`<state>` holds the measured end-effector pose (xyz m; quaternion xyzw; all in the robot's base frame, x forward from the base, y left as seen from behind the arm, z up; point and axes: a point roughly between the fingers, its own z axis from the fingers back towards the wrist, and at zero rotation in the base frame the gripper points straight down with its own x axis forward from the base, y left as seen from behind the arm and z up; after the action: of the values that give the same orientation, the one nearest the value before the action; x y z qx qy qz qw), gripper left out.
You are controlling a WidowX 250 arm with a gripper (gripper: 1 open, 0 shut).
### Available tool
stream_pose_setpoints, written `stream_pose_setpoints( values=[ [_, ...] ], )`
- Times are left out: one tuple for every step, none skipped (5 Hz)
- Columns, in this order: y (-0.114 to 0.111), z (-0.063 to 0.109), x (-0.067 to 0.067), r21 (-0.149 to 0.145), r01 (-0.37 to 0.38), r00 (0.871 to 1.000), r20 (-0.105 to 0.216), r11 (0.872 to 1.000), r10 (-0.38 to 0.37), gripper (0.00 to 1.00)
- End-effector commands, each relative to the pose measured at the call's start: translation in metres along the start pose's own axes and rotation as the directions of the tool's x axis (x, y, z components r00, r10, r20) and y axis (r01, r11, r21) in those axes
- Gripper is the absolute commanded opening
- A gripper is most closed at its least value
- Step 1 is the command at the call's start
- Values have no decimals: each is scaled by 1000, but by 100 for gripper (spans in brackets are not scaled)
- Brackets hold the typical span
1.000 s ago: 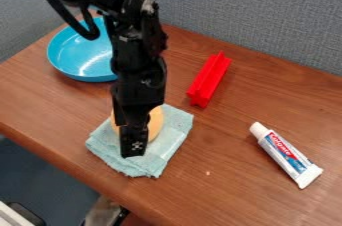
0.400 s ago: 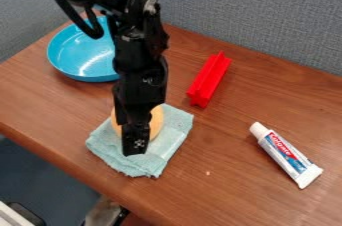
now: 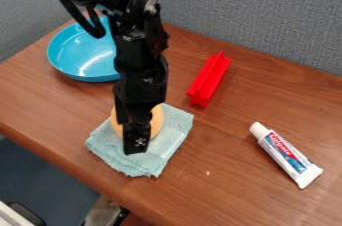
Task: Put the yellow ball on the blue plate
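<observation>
Pincer: the black gripper (image 3: 135, 136) points straight down over the cloth, its jaws spread wide, one finger (image 3: 132, 142) showing in front of the ball; it grips nothing that can be made out.
Yellow ball: the yellow ball (image 3: 155, 125) sits on the cloth, mostly hidden behind the gripper, its orange-yellow sides showing on both sides of the near finger, more at the right.
Ball to pincer: just beside and behind the near finger, seemingly between the spread jaws; whether the pads touch it cannot be told.
Cloth: the pale teal cloth (image 3: 170, 150) lies folded near the front edge of the table, under both ball and gripper.
Blue plate: the blue plate (image 3: 75, 58) rests at about 10 o'clock of the ball, well apart, near the table's far left corner.
Red block: a long red block (image 3: 207, 78) lies at about 1 o'clock of the ball.
Tube: a white toothpaste tube (image 3: 286, 153) lies at about 4 o'clock, well apart.
Surface: a brown wooden table (image 3: 54, 105).
</observation>
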<state>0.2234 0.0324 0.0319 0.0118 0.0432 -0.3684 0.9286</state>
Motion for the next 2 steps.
stream_pose_setpoints(
  values=[
    [4, -14, 2, -12, 1, 1000, -2, 1000, -1, 0],
    [7, -6, 3, -5, -4, 1000, 8, 1000, 4, 0]
  ],
)
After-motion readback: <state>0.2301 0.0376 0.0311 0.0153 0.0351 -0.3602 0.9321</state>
